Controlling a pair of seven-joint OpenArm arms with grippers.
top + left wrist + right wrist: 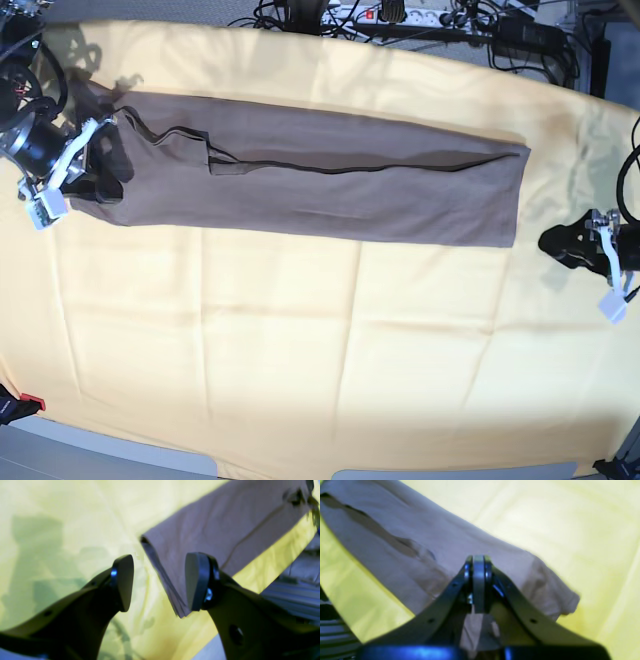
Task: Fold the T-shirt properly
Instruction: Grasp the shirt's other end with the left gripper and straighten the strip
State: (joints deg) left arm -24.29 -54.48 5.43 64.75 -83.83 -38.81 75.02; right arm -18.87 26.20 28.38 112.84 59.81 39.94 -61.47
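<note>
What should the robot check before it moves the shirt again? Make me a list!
1. T-shirt folded into a long flat strip: ok.
2. Right gripper shut at its shirt end: ok; fabric really pinched: cannot tell.
3. Left gripper gripping its shirt end: not ok, open, edge not yet between the pads.
4. Both arms ready to lift together: not ok.
5. Yellow table cloth flat under the shirt: ok, light creases.

No readable text, labels, brands, numbers or signs anywhere, neither on the T-shirt (pixel 330 190) nor on the yellow cloth (pixel 300 340) under it, and wrist views are too blurred.
</note>
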